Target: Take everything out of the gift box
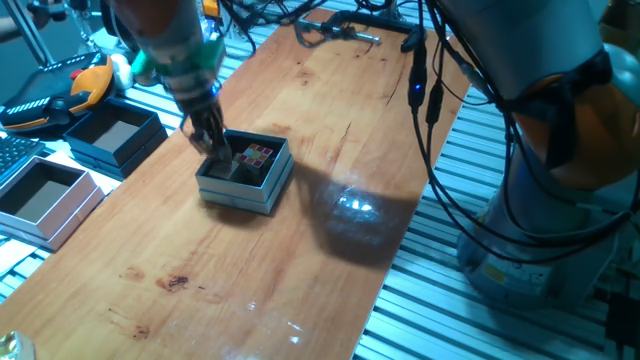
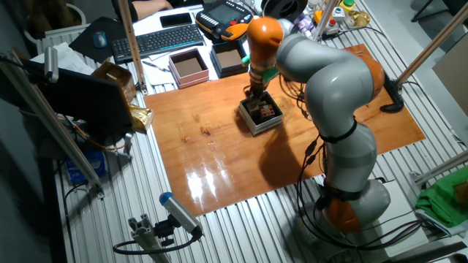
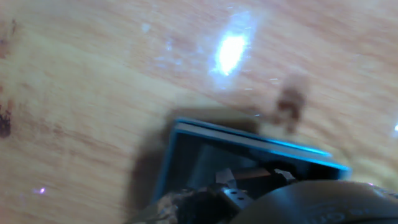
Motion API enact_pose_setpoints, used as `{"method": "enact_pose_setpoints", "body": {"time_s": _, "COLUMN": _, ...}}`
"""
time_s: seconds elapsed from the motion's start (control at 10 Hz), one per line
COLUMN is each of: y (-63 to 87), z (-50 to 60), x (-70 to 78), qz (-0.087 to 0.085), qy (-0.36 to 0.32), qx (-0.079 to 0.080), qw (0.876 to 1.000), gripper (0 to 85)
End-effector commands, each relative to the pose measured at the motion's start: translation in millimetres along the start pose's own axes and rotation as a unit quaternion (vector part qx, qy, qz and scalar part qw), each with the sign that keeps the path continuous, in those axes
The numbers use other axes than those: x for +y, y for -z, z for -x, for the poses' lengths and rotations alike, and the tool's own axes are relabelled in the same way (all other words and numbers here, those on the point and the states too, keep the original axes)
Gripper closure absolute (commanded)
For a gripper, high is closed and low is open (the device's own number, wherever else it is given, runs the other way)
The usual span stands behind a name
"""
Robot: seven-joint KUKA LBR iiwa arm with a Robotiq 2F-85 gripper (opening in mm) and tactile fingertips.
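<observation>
The gift box [image 1: 240, 192], pale grey-blue with a white rim, sits on the wooden table [image 1: 300, 250] left of centre. A multicoloured puzzle cube [image 1: 259, 155] lies inside it on the far side. My gripper [image 1: 224, 160] reaches down into the near left part of the box, its fingers close together and a grey block showing under them. In the other fixed view the gripper [image 2: 254, 102] is likewise down in the gift box [image 2: 265, 124]. The hand view shows the box's blue rim [image 3: 249, 142] and dark inside, with blurred dark fingers [image 3: 186, 202] at the bottom edge.
A dark navy box [image 1: 115, 135] and a larger white box with a brown inside [image 1: 45, 195] stand off the table's left edge. Black cables [image 1: 425, 90] hang over the right side. A keyboard [image 2: 157, 40] and a teach pendant [image 2: 223, 16] lie behind the table.
</observation>
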State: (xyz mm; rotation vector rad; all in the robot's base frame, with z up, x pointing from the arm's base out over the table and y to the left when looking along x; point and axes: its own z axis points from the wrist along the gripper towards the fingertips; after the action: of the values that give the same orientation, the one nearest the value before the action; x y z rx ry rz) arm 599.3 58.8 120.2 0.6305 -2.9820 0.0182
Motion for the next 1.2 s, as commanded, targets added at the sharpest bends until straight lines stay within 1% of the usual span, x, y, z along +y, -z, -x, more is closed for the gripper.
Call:
{"method": "enact_pose_setpoints", "body": {"time_s": 0.0, "y": 21.7, "z": -8.4, "x": -23.4, "qz": -0.008, "qy": 0.011, "qx": 0.001, "qw": 1.0, "gripper": 66.3}}
{"method": "enact_pose_setpoints", "body": {"time_s": 0.1, "y": 36.1, "z": -16.2, "x": -46.8, "qz": -0.007, "qy": 0.014, "qx": 0.002, "qw": 1.0, "gripper": 67.0}}
{"method": "enact_pose_setpoints", "body": {"time_s": 0.2, "y": 42.5, "z": -23.3, "x": -57.3, "qz": -0.024, "qy": 0.014, "qx": -0.004, "qw": 1.0, "gripper": 66.3}}
{"method": "enact_pose_setpoints", "body": {"time_s": 0.3, "y": 40.5, "z": -32.6, "x": -63.1, "qz": -0.044, "qy": -0.004, "qx": -0.02, "qw": 0.999, "gripper": 66.3}}
{"method": "enact_pose_setpoints", "body": {"time_s": 0.4, "y": 34.9, "z": -40.9, "x": -67.8, "qz": -0.073, "qy": -0.013, "qx": -0.033, "qw": 0.997, "gripper": 66.3}}
{"method": "enact_pose_setpoints", "body": {"time_s": 0.5, "y": 30.2, "z": -47.4, "x": -71.4, "qz": -0.078, "qy": -0.016, "qx": -0.035, "qw": 0.996, "gripper": 66.0}}
{"method": "enact_pose_setpoints", "body": {"time_s": 0.6, "y": 26.9, "z": -51.0, "x": -72.9, "qz": -0.068, "qy": -0.013, "qx": -0.032, "qw": 0.997, "gripper": 65.7}}
{"method": "enact_pose_setpoints", "body": {"time_s": 0.7, "y": 25.6, "z": -51.1, "x": -73.2, "qz": -0.064, "qy": -0.012, "qx": -0.029, "qw": 0.997, "gripper": 65.3}}
{"method": "enact_pose_setpoints", "body": {"time_s": 0.8, "y": 25.2, "z": -51.0, "x": -73.5, "qz": -0.067, "qy": -0.013, "qx": -0.031, "qw": 0.997, "gripper": 63.7}}
{"method": "enact_pose_setpoints", "body": {"time_s": 0.9, "y": 24.9, "z": -50.8, "x": -73.3, "qz": -0.07, "qy": -0.022, "qx": -0.035, "qw": 0.997, "gripper": 57.0}}
{"method": "enact_pose_setpoints", "body": {"time_s": 1.0, "y": 24.0, "z": -49.2, "x": -72.4, "qz": -0.072, "qy": -0.03, "qx": -0.04, "qw": 0.996, "gripper": 44.0}}
{"method": "enact_pose_setpoints", "body": {"time_s": 1.1, "y": 23.7, "z": -46.8, "x": -71.1, "qz": -0.069, "qy": -0.036, "qx": -0.046, "qw": 0.996, "gripper": 31.0}}
